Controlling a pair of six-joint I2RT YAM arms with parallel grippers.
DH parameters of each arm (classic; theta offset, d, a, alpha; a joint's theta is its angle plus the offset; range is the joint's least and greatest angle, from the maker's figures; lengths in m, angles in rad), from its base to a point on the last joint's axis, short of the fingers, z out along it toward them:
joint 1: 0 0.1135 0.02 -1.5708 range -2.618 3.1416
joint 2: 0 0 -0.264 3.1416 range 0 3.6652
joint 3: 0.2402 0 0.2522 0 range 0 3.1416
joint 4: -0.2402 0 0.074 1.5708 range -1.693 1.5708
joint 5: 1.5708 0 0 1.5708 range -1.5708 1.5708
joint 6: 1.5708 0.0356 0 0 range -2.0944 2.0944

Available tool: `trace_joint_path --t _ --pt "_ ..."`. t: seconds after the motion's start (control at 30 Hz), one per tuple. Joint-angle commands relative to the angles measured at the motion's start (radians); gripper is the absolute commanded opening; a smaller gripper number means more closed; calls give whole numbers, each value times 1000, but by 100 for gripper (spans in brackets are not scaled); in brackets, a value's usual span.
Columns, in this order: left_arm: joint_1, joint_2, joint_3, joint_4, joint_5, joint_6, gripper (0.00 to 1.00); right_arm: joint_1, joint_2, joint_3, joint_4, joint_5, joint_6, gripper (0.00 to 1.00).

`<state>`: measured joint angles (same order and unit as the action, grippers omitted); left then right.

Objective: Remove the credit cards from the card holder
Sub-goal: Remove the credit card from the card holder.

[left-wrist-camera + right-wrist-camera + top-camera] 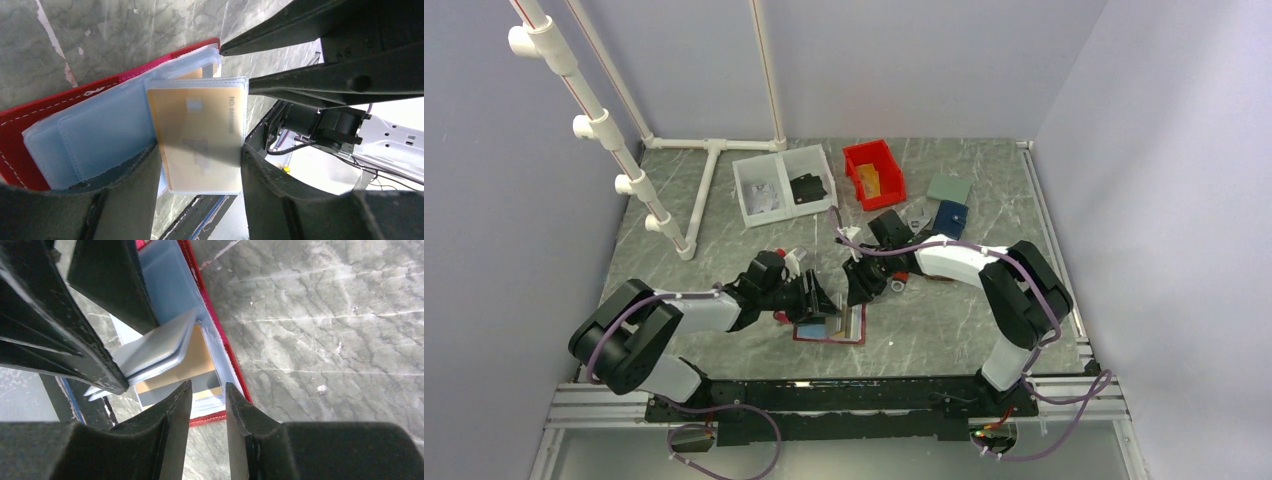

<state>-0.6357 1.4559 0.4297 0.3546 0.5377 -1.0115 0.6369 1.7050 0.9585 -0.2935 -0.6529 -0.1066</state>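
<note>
The table (984, 320) is grey stone with pale lines, and plain walls stand around it. A white pipe frame (709, 160) stands at the far left corner. Along the far edge sit a white tray (754, 165) and a red bin (861, 155). A blue wallet (950, 217) lies to the right of the bin.

The card holder (844, 330) lies open near the near edge, about in the middle, between my two arms. It is red outside and pale blue inside.

My left gripper (816, 300) reaches in from the left. Its fingers (125, 200) press on both side edges of a clear sleeve (235, 185) of the card holder. The sleeve is lifted up off the other pockets. A tan-orange card (200, 135) sits inside that sleeve. It is still tucked in.

My right gripper (861, 285) comes in from the right and hangs just over the card holder. Its fingers (170, 435) are a little apart, with a thin gap and nothing between them. One tip is close to the top edge of the lifted sleeve. I cannot tell if it touches.
</note>
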Motion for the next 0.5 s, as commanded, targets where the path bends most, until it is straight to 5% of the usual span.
trace_joint_path --t 0.0,0.2,0.37,0.47 --pt "19 -41 -12 61 48 -2 49 10 8 37 -19 40 -33 33" --pt "26 -36 -21 76 57 -7 48 14 -1 51 -38 5 -50 34" --pt "27 -12 -23 103 69 -11 48 12 -46 45 -23 -115 -39 55" --pt "27 14 -20 141 82 -20 48 12 -39 46 -18 -125 -23 58"
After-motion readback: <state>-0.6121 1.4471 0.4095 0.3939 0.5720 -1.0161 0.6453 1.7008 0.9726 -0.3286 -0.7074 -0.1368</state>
